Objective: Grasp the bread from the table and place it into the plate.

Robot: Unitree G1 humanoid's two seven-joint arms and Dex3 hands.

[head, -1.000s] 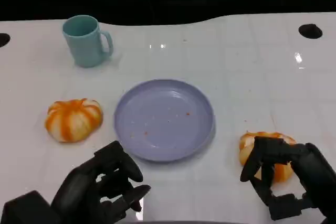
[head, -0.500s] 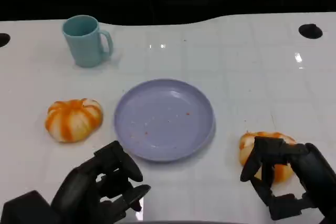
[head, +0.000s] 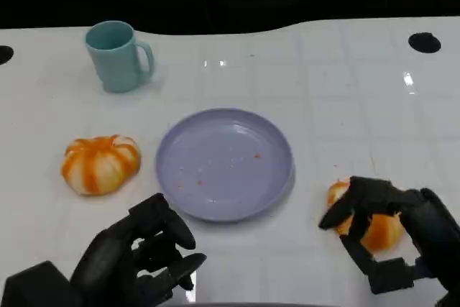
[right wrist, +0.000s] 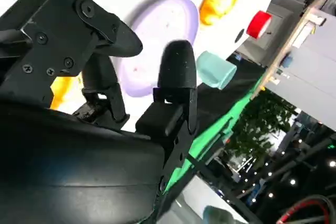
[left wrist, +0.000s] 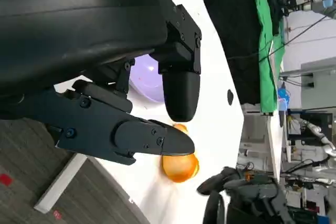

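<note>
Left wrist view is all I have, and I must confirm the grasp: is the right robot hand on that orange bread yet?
Observer: In the head view, the right robot hand hovers above the bread, which sits on the table beside the plate. It does not grip the bread yet.
Operator: Any other bread?
Observer: Yes, a second bread lies untouched on the plate's other side.
Operator: Anything else?
Observer: A teal mug stands upright beyond the plate.
</note>
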